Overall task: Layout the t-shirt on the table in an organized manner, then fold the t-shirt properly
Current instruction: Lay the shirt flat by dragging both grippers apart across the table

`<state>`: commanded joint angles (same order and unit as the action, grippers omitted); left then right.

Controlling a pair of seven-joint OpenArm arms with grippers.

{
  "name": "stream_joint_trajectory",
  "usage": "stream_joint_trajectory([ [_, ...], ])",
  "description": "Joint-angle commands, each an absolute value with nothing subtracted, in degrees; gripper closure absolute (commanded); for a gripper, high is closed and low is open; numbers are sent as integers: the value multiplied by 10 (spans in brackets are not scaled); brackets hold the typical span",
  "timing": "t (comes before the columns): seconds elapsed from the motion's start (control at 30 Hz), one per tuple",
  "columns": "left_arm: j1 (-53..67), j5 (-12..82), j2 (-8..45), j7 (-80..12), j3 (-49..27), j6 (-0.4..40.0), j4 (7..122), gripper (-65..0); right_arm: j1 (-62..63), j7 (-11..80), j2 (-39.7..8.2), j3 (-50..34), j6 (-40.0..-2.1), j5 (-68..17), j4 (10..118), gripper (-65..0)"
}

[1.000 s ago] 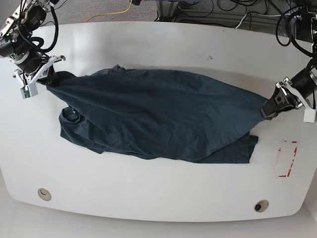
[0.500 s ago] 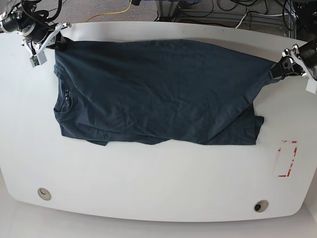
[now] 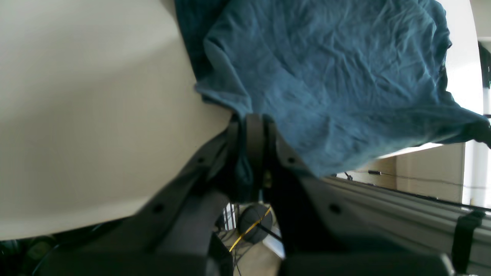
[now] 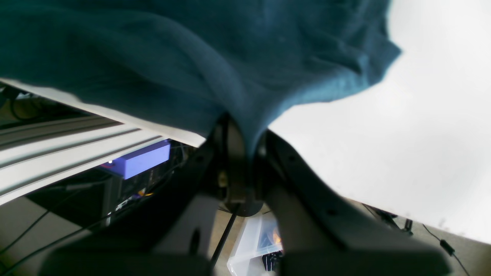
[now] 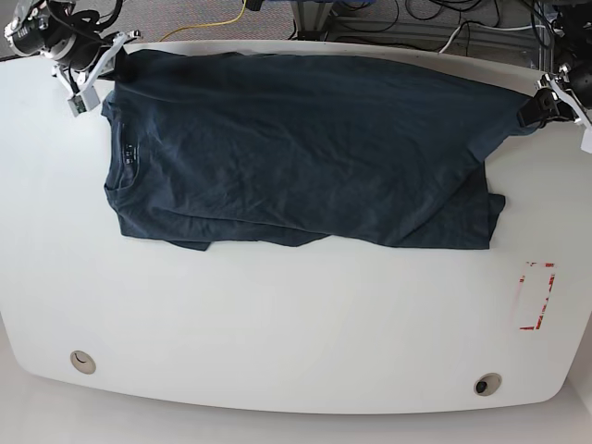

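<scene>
Both tools have drawn the t-shirt (image 5: 305,153) further toward the top of the base view than half a second ago, so its far edge now runs along the far rim of the bench (image 5: 277,333), and the cloth is spread flatter and wider than a second ago, when it hung bunched between them

At the upper left of the base view the right tool (image 5: 104,67) is pressed together on one corner of the t-shirt, next to the neck opening; the right wrist view shows dark blue cloth (image 4: 215,57) pinched between the dark fingers (image 4: 230,153), with the white bench surface (image 4: 383,145) at the right of that frame. At the upper right of the base view the left tool (image 5: 536,109) is pinching the opposite corner, at the hem end; in the left wrist view a fold of cloth (image 3: 326,76) runs down into the closed fingers (image 3: 254,142), with the bench (image 3: 88,115) filling the left side of the frame

The t-shirt lies lengthwise across the upper half of the bench, collar toward the left of the base view. Along its near edge some cloth is folded under, and a flap sticks out at the lower right of the shirt. Well apart from it, a red tape rectangle (image 5: 535,296) sits at the right edge of the bench, and two round holes (image 5: 82,362) (image 5: 487,384) lie near the bottom rim
</scene>
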<state>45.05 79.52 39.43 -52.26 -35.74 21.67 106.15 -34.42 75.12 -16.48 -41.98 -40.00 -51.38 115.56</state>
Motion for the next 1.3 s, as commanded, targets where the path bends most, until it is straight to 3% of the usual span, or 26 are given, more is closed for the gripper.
stream_joint_trajectory([
  [0.2, 466, 795, 394, -523, -356, 217, 1062, 0, -355, 752, -166, -413, -400, -514, 1156, -11],
  [0.3, 466, 795, 394, -523, -353, 217, 1062, 0, -359, 753, -166, -417, -400, -514, 1156, -75],
  [0.43, 463, 795, 395, -549, -347, 217, 1060, -75, -364, 753, -166, -422, -400, -514, 1156, -298],
  [0.57, 455, 793, 394, -588, -363, 216, 1060, -228, -380, 753, -166, -422, -400, -514, 1156, -549],
  [0.67, 454, 785, 393, -599, -378, 216, 1060, -287, -384, 753, -166, -422, -400, -515, 1156, -647],
  [1.07, 448, 733, 395, -600, -433, 216, 1058, -365, -374, 752, -175, -496, -400, -515, 1156, -650],
  [1.3, 326, 719, 395, -600, -439, 216, 1058, -369, -233, 753, -204, -501, -400, -514, 1144, -650],
])
